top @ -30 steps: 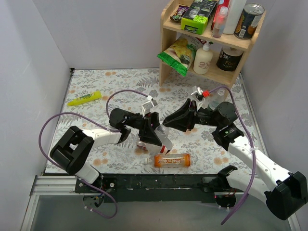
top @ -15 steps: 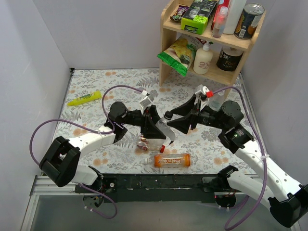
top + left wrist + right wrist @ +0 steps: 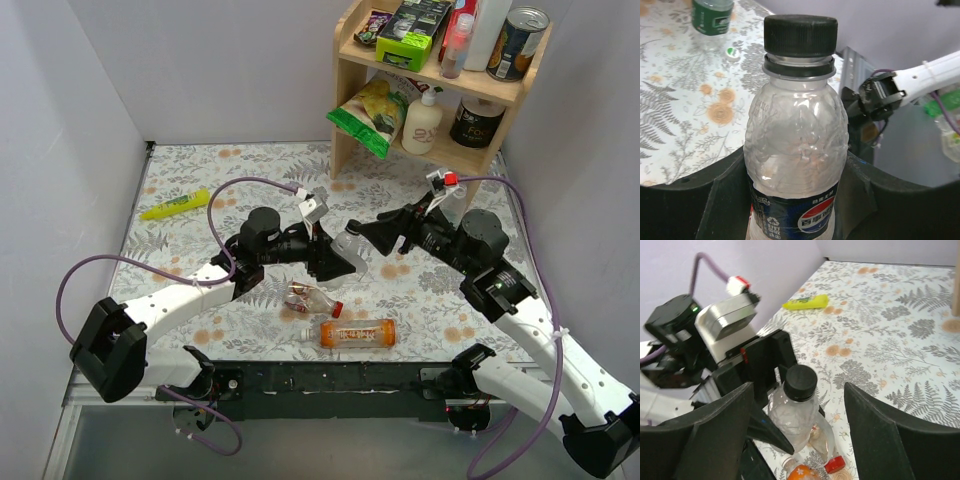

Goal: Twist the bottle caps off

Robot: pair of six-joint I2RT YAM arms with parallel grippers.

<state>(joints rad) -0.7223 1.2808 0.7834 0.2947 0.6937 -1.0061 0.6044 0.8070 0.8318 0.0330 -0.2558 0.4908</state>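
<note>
Two arms meet mid-table over a floral tablecloth [image 3: 200, 160]. Far left, a yellow tube [image 3: 175, 205] lies flat, well apart from everything else. Left gripper [image 3: 338, 262] is clamped round the body of the dark-blue-labelled bottle [image 3: 795, 150], one finger on each side, with the bottle held off the table and its neck pointing toward the right arm. Black cap [image 3: 800, 34] is on the neck and looks partly unscrewed. Below the held bottle, the reddish-labelled bottle [image 3: 308, 298] lies on its side with its red cap [image 3: 337, 309] on. Just nearer the arm bases, the orange-filled bottle [image 3: 357, 333] also lies flat. Right gripper [image 3: 799, 390] is spread wide, its fingers [image 3: 715, 435] flanking the black cap with clear gaps on both sides, gripping nothing. In the left wrist view, the green-labelled bottle [image 3: 712, 15] is on the table with a loose whitish cap [image 3: 731, 51] beside it. Wooden shelf [image 3: 430, 80] sits at the back right.
</note>
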